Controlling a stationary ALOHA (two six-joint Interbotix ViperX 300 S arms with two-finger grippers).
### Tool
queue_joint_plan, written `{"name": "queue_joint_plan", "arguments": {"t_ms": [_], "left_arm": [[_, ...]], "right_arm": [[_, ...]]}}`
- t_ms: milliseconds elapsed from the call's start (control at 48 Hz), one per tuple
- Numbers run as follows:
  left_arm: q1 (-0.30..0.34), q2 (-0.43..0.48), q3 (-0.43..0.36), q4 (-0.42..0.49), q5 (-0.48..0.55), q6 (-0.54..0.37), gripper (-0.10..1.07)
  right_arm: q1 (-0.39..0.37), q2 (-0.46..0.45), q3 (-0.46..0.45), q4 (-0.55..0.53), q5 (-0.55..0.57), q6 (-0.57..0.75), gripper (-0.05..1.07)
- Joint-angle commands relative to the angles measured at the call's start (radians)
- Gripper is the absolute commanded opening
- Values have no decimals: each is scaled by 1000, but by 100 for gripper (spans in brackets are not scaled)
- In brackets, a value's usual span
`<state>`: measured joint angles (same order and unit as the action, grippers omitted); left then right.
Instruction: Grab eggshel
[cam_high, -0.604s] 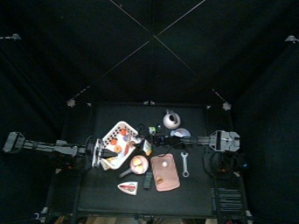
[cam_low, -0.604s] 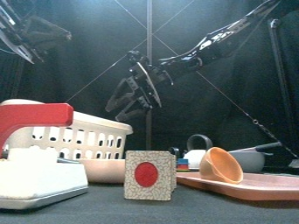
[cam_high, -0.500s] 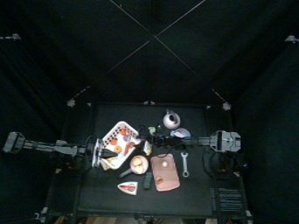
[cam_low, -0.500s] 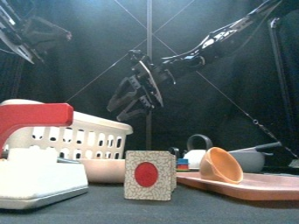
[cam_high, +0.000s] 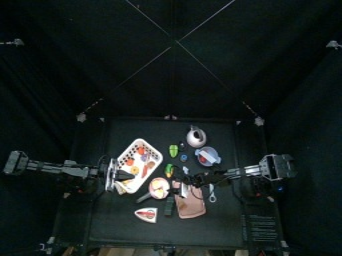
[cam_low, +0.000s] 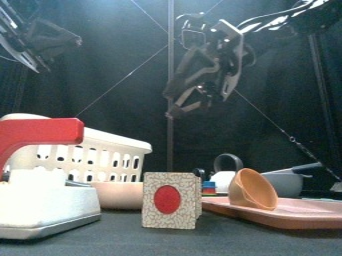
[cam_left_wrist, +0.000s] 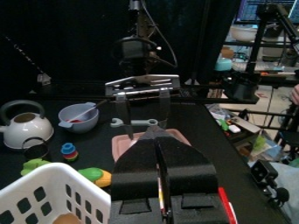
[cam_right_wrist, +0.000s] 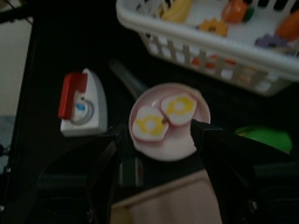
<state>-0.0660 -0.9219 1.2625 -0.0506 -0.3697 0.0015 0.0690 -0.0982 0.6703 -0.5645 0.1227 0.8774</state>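
Observation:
Two toy fried eggs (cam_right_wrist: 152, 125) with yellow yolks lie in a small pink frying pan, which the top view shows at the table's middle (cam_high: 159, 188). My right gripper (cam_right_wrist: 160, 144) hangs open above that pan, one jaw on either side of it and nothing between them. The front view shows the right gripper (cam_low: 201, 72) high over the table. My left gripper (cam_left_wrist: 158, 171) rests shut and empty at the table's left side (cam_high: 114, 178), beside the basket.
A white basket (cam_high: 138, 154) of toy food stands left of the pan, with a red and white toy iron (cam_right_wrist: 76, 105) close by. A pink cutting board (cam_high: 191, 192), a wrench (cam_high: 211, 185), a kettle (cam_high: 197, 136) and a bowl (cam_high: 207, 154) lie to the right.
My right arm has swung a short way from beside the basket, bringing its open gripper over the pan. The left arm has not moved.

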Motion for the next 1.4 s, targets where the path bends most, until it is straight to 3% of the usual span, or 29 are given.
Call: {"name": "queue_joint_plan", "arguments": {"t_ms": [0, 208, 417, 542, 812, 1375], "left_arm": [[2, 3, -20, -2, -9, 0, 2], [2, 3, -17, -2, -9, -3, 2], [2, 3, -15, -2, -9, -3, 2], [2, 3, -15, -2, -9, -3, 2], [2, 3, -14, -2, -9, -3, 2], [2, 3, -12, -2, -9, -3, 2]], "right_arm": [[37, -49, -12, 15, 114, 0, 92], [153, -49, -31, 14, 264, 11, 92], [291, -3, -44, -38, 305, 37, 91], [325, 54, -77, -57, 339, 37, 91], [347, 156, -140, -94, 425, 35, 91], [327, 209, -137, -121, 433, 35, 90]]}}
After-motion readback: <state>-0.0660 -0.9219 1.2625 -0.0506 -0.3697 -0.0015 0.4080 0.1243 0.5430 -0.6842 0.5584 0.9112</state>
